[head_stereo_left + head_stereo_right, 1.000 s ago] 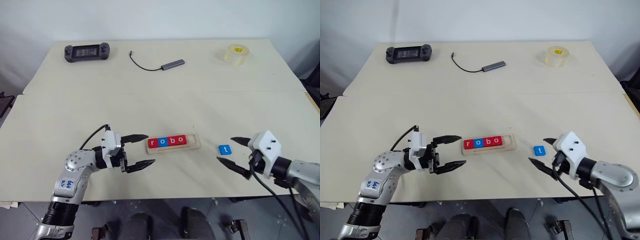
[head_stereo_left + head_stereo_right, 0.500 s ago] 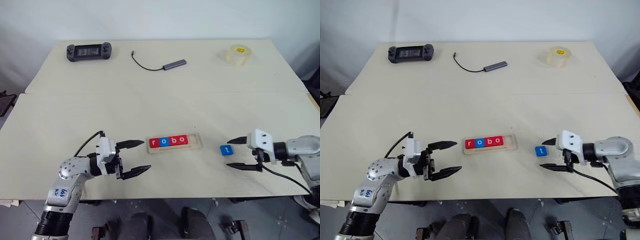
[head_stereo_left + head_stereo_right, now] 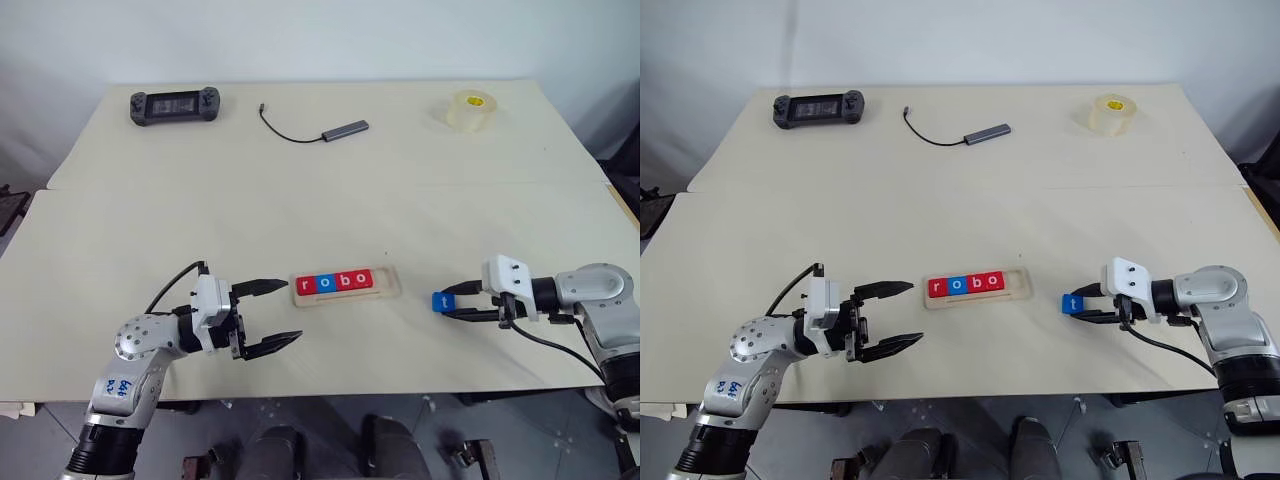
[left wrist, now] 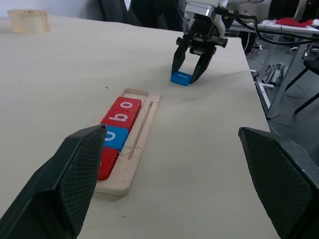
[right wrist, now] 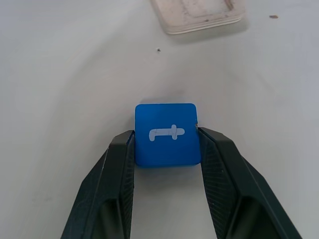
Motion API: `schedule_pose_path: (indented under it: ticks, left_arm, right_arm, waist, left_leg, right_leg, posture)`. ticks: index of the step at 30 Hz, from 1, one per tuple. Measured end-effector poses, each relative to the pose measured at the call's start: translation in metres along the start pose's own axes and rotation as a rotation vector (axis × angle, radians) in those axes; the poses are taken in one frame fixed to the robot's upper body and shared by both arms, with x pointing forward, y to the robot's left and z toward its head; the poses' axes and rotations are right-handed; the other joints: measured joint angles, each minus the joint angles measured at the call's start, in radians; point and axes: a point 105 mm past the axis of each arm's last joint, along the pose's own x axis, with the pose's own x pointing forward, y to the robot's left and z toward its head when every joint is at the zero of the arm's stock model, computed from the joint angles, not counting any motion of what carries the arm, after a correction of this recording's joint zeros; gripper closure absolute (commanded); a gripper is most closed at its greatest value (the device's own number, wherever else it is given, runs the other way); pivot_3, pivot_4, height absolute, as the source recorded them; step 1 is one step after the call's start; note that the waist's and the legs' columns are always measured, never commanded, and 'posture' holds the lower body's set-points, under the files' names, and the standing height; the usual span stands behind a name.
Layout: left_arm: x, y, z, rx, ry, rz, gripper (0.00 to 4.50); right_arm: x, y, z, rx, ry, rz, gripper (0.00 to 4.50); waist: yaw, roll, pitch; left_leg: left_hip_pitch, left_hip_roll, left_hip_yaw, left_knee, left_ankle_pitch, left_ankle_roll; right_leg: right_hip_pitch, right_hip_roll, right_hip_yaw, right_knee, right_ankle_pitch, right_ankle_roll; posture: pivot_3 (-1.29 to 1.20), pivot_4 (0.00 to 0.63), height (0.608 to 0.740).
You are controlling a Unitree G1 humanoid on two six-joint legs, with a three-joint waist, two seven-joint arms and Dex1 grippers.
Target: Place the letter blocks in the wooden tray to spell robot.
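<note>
The blue t block (image 5: 167, 133) lies flat on the table (image 3: 300, 200), to the right of the wooden tray (image 3: 346, 284) and well apart from it. The right gripper (image 5: 167, 144) is closed on this block: one black finger presses each of two opposite side edges, with the block seated between the fingertips, still resting on the table surface. In the head views the gripper reaches the block from the right, pointing toward the tray.

The printed t faces up. In the head views the letter reads upright, the same way as the letters in the tray.

The tray lies with its long axis running left to right across the table. Four blocks sit in it in a row, reading r, o, b, o (image 3: 335, 283), coloured red, blue, red, red. The slot at the tray's right end is unfilled.

The left gripper (image 3: 272, 316) is released, fingers spread wide, holding nothing. It is positioned just left of the tray, pointing toward it.
</note>
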Motion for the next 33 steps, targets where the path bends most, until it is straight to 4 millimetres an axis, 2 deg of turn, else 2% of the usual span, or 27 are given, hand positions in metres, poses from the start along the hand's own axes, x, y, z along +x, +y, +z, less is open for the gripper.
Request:
schedule_pose_path:
  ticks: [6, 10, 18, 24, 27, 30, 33]
  left_arm:
    - [0.001, 0.005, -0.001, 0.006, -0.002, 0.009, 0.00]
    - [0.002, 0.005, -0.002, 0.003, -0.006, 0.013, 0.00]
    - [0.004, 0.007, -0.001, 0.009, -0.008, 0.033, 0.00]
    - [0.004, 0.004, -0.006, -0.016, -0.019, 0.067, 0.00]
    - [0.004, 0.004, -0.006, -0.016, -0.019, 0.074, 0.00]
    - [0.004, 0.005, -0.006, -0.013, -0.020, 0.081, 0.00]
    - [0.004, 0.006, -0.005, -0.006, -0.023, 0.084, 0.00]
  right_arm:
    - [0.014, -0.019, 0.043, -0.105, -0.013, 0.032, 3.03]
    - [0.039, -0.026, 0.059, -0.120, -0.032, 0.049, 3.03]
    - [0.058, -0.031, 0.056, -0.117, -0.006, 0.047, 3.03]
    - [0.057, -0.031, 0.057, -0.096, -0.010, 0.046, 1.01]
    - [0.057, -0.031, 0.063, -0.107, -0.035, 0.049, 0.03]
    - [0.054, -0.031, 0.067, -0.101, -0.057, 0.039, 0.13]
    - [0.038, -0.035, 0.067, -0.067, -0.057, 0.006, 1.03]
  waist:
    - [0.001, 0.001, 0.000]
    - [0.003, 0.001, 0.000]
    - [0.001, 0.001, 0.000]
    - [0.001, 0.001, 0.000]
    - [0.001, 0.001, 0.000]
    - [0.002, 0.001, 0.000]
    - [0.004, 0.001, 0.000]
  left_leg:
    - [-0.002, 0.000, 0.000, 0.000, 0.000, 0.000]
    - [-0.003, 0.000, -0.002, -0.001, 0.000, 0.000]
    - [-0.004, -0.001, -0.002, -0.002, 0.000, 0.000]
    - [-0.004, -0.001, -0.002, -0.002, 0.000, 0.000]
    - [-0.004, -0.001, -0.002, -0.001, 0.000, 0.000]
    - [-0.004, -0.001, -0.002, -0.002, 0.000, 0.000]
    - [-0.004, -0.001, -0.002, -0.002, 0.000, 0.000]
  right_leg:
    - [-0.002, 0.000, -0.001, 0.000, 0.000, 0.000]
    - [-0.002, 0.000, -0.002, 0.002, 0.000, 0.000]
    - [-0.002, 0.000, -0.003, 0.001, 0.000, 0.000]
    - [-0.002, 0.000, -0.003, 0.001, 0.000, 0.000]
    - [-0.002, 0.000, -0.003, 0.001, 0.000, 0.000]
    - [-0.002, 0.000, -0.003, 0.001, 0.000, 0.000]
    - [-0.002, 0.000, -0.003, 0.001, 0.000, 0.000]
  posture:
    - [0.00, 0.150, 0.740]
    - [0.00, 0.150, 0.740]
    - [0.00, 0.150, 0.740]
    - [0.00, 0.150, 0.740]
    - [0.00, 0.150, 0.740]
    - [0.00, 0.150, 0.740]
    - [0.00, 0.150, 0.740]
